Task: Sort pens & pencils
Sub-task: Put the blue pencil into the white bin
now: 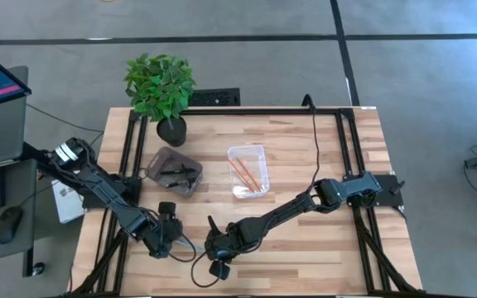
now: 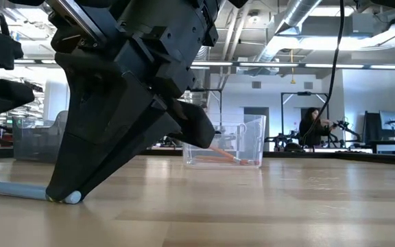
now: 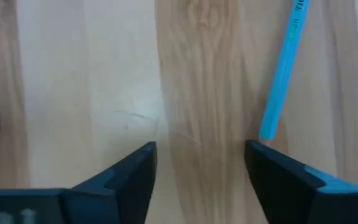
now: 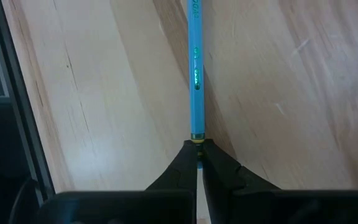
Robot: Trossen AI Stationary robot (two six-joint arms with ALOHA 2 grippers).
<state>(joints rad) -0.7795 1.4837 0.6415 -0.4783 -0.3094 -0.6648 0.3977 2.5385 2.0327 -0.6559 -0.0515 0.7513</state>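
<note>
The pale butcher-block wooden table [image 1: 305, 240] has most of its right half and its near right strip bare, while both arms crowd the near edge left of centre. The right gripper [image 4: 198, 163] sits low on the wood by that near edge, its dark fingers pinched together on the metal-banded end of the thin light blue pencil [image 4: 195, 68]. In the right wrist view the pencil's long axis runs straight out from the fingertips, lying flat on the boards; green print along its barrel is too blurred to read. In the low view the pencil [image 2: 12, 189] lies level on the table, reaching out from under the gripper.

The left gripper [image 3: 201, 165] hovers just beside it, fingers spread wide and holding nothing, with the blue pencil [image 3: 283, 71] slanting past one fingertip; its lettering cannot be read.

Farther back, the two orange pencils [image 1: 247, 174] lie in the clear plastic tray [image 1: 259, 153], and the two black pens [image 1: 176, 172] lie in the grey tray [image 1: 157, 157] beside a potted green plant [image 1: 161, 87].
</note>
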